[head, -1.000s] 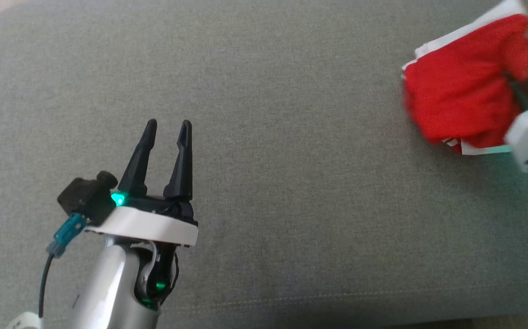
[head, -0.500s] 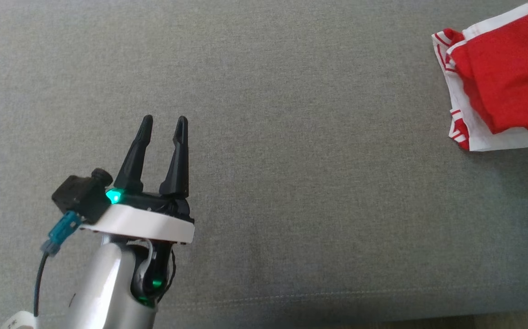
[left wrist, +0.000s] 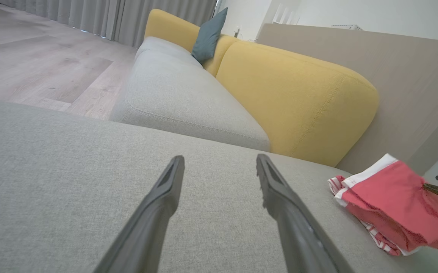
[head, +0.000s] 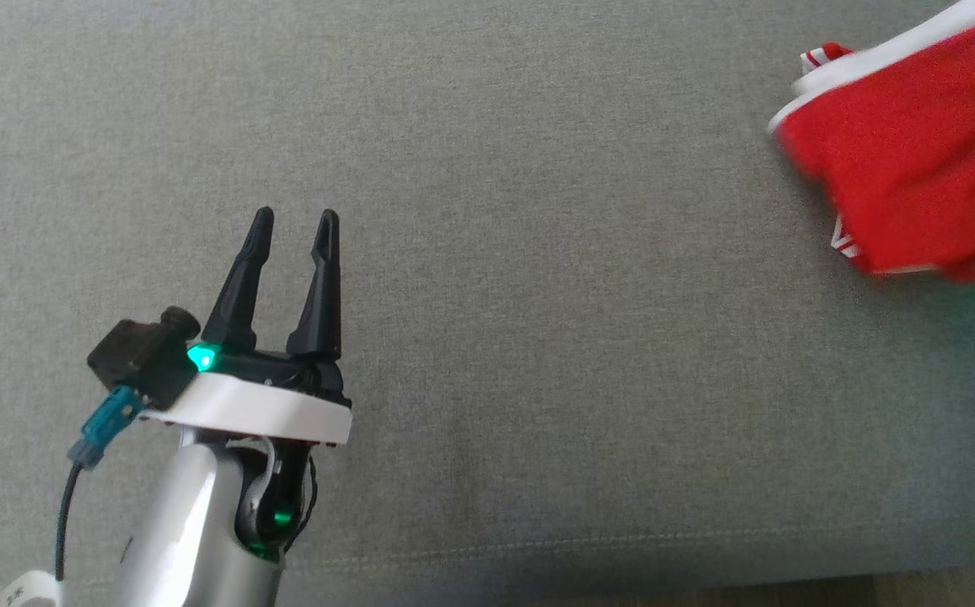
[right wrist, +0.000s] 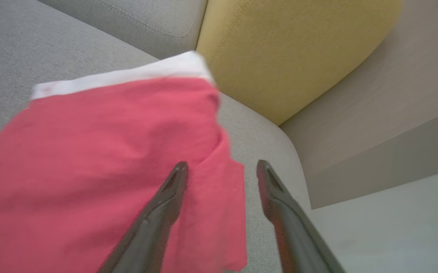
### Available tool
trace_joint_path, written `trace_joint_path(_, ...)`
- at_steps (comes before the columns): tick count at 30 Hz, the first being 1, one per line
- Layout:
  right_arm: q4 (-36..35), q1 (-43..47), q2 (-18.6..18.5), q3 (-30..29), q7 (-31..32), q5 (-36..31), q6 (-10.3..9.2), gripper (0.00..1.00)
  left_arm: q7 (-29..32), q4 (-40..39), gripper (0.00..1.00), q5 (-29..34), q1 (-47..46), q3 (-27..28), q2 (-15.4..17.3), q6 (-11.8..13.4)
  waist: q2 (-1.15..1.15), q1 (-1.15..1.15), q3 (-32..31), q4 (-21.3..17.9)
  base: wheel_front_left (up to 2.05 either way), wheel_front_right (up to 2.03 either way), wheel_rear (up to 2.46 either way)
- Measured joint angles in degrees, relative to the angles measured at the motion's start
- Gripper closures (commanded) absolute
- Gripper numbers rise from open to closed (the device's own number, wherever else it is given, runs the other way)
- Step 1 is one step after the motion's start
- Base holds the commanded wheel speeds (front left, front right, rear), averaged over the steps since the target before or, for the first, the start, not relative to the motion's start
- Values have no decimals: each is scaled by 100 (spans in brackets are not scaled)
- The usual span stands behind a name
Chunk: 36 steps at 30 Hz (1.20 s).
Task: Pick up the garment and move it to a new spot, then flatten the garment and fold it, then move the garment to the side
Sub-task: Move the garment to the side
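A red knit garment with a broad white band and red-and-white striped trim (head: 909, 160) lies folded in a soft, thick wad at the upper right of the head view, on the grey, coarsely woven upholstered seat (head: 538, 337). Its outline there is smeared by blur. In the left wrist view the garment (left wrist: 393, 201) sits at the lower right, near the seat's rounded far corner, with the white band uppermost and the striped edges peeping out beneath. In the lower left of the head view the left gripper (head: 295, 217) hovers over bare fabric well apart from the garment. Its two tapered, matte black fingers are spread and hold nothing, above a smooth white ring collar (head: 251, 409) and a silvery forearm. The right wrist view shows the right gripper (right wrist: 222, 165) with its long dark fingers held wide apart. The blurred red cloth (right wrist: 101, 163) spreads across the left and centre of that frame behind the left-hand finger, and a loose flap lies in the gap, not pinched. Behind the seat stands a plump mustard-yellow backrest with visible stitching (left wrist: 298, 94), and a teal cushion (left wrist: 207, 36) leans at the upper middle. Pale wood-plank flooring (left wrist: 33, 57) fills the upper left.
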Motion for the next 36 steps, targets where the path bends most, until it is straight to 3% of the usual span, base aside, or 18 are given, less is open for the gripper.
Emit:
trace_joint_path(7,-124,101,203,-302,-7,-83,1,0,0,88,0,31,-86,3,-1,-38,0,0,-91,-11,0,0,0)
trace_joint_path(12,-335,102,568,-522,-193,-44,0,0,0,121,0,26,-76,1,-1,-34,0,0,-263,12,0,0,0)
trace_joint_path(20,-1069,193,1797,-575,-1011,318,0,0,0,64,0,26,83,67,-1,26,0,0,-706,84,0,0,0)
trace_joint_path(27,-1290,1180,2943,-630,-1823,428,0,0,-1,14,0,25,407,92,0,157,0,0,-1177,237,0,0,0)
trace_joint_path(32,-1326,1979,3141,-748,-2316,599,0,0,0,10,0,26,767,116,2,221,0,0,-1523,362,0,0,0)
trace_joint_path(36,-1316,2566,3148,-589,-2800,1151,0,0,0,-34,0,-93,1073,137,3,218,0,-1,-1721,448,0,0,0)
